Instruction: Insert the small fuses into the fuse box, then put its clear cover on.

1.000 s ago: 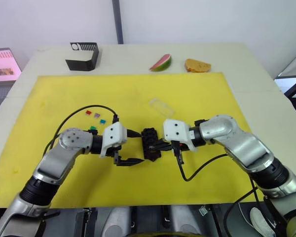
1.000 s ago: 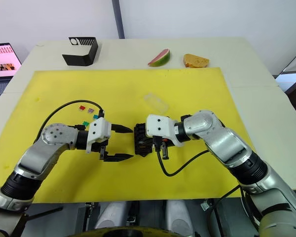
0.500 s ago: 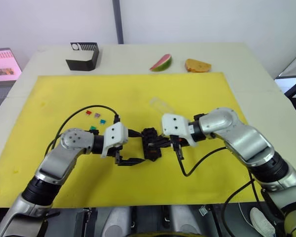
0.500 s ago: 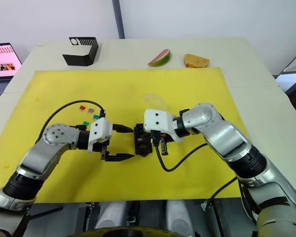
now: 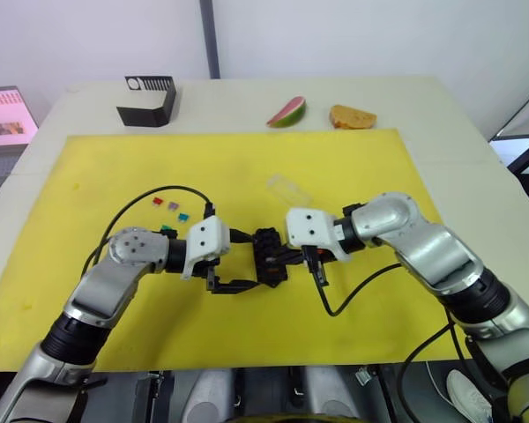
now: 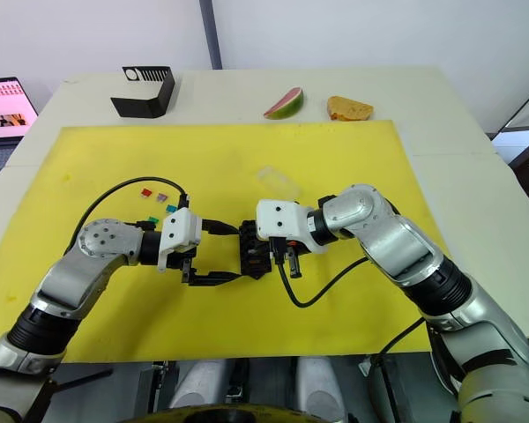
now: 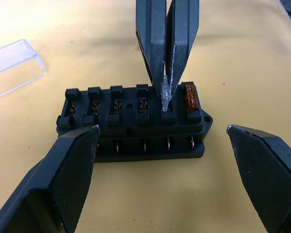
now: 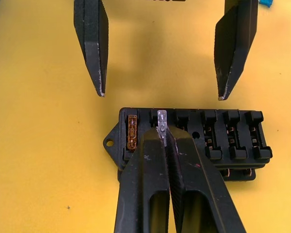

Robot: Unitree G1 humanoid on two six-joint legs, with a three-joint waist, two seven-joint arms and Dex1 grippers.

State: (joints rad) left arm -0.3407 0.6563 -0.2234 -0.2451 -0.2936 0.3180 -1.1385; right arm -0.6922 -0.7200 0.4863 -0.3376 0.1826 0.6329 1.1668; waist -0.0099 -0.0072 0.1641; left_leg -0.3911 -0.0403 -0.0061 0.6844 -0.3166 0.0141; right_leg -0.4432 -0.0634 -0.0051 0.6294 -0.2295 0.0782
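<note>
Pinching a pale grey fuse (image 8: 161, 119) between its closed fingertips, the right gripper (image 7: 167, 92) holds the chip at the second slot from one end of the fuse box (image 7: 133, 124) — the chip's lower edge sits in the slot mouth, its top still standing proud. Right beside it, in the end slot, an amber fuse (image 7: 190, 96) is seated. The box lies mid-mat on the yellow mat (image 5: 353, 159), between the two arms. The left gripper (image 5: 240, 261) has its fingers spread wide, one on each long end of the box, near it but not touching as far as the wrist views show. The clear cover (image 5: 288, 189) lies flat on the mat just beyond the box. Four loose fuses (image 6: 160, 205) — red, purple, teal, green — sit by the left arm's elbow.
</note>
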